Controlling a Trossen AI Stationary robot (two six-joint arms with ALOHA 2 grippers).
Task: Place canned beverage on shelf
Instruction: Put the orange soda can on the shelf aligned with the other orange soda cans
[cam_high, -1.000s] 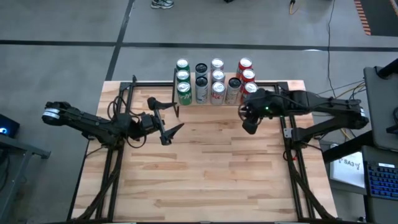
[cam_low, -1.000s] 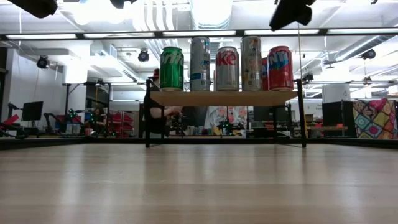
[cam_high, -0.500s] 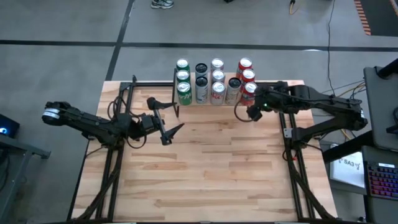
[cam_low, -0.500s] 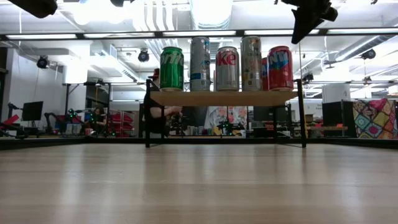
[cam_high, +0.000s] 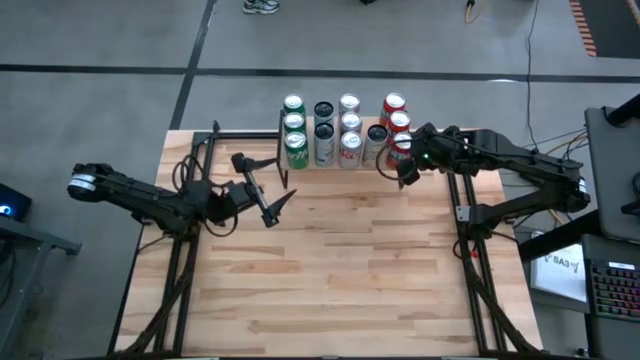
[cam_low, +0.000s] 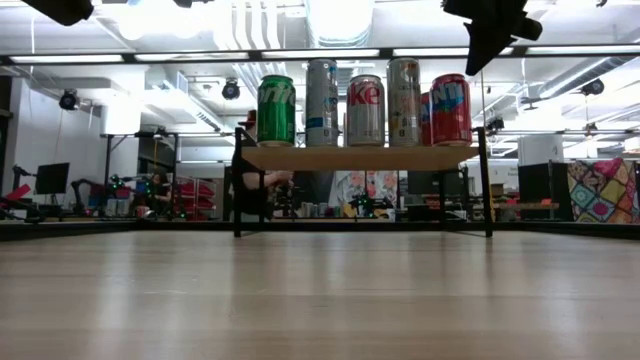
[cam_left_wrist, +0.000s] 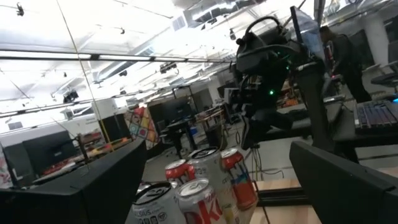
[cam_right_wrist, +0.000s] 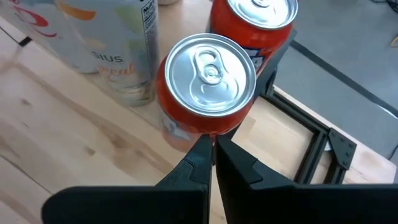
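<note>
Wood shelf (cam_low: 360, 157), round alu cans (cam_low: 364, 110)

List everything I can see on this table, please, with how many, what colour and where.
Shelf: one, light wood top on black legs, at the table's far edge.
Green cans: three, in a column at the shelf's left end.
Silver and dark-topped cans: six, three columns mid-shelf.
Red cans: three, right end.
Table: one, pale wood.
Left gripper: black, open, empty, over the table's left side.
Right gripper: black, shut, empty, just in front of the nearest red can.
</note>
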